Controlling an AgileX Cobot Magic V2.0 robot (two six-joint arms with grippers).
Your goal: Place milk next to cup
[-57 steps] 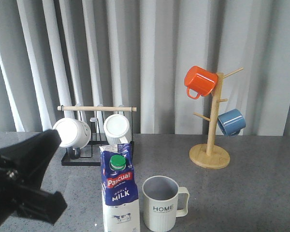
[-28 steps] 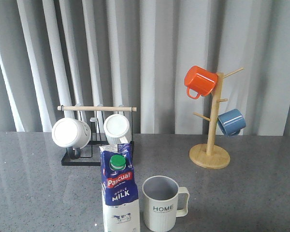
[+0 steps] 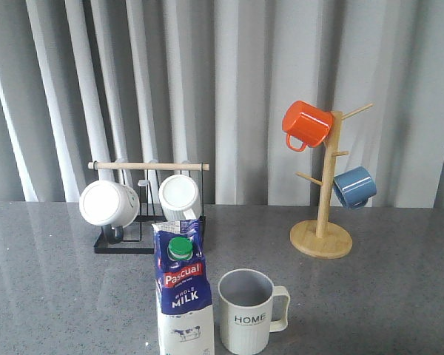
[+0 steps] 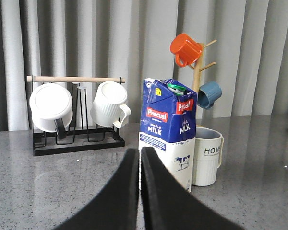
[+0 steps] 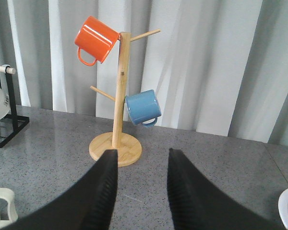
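Milk [image 3: 183, 296] stood upright on the speckled grey stone-look table [image 3: 385, 303], a tall gable-top carton in glossy blue and white with a round green cap and a red band. Just to its right, almost touching, sat the cup [image 3: 246, 311], a pale smooth mug with a cream handle and "HOME" in black. Behind them a black wire rack [image 3: 144, 214] with a wooden rod held two white mugs, and a bamboo mug tree [image 3: 323, 200] on a round base carried an orange mug [image 3: 306, 124] and a blue one [image 3: 354, 186]. The left gripper [image 4: 139, 165] had its black fingers pressed together, holding nothing. The right gripper [image 5: 141, 167] hung with curved ribbed fingers spread apart, also empty.
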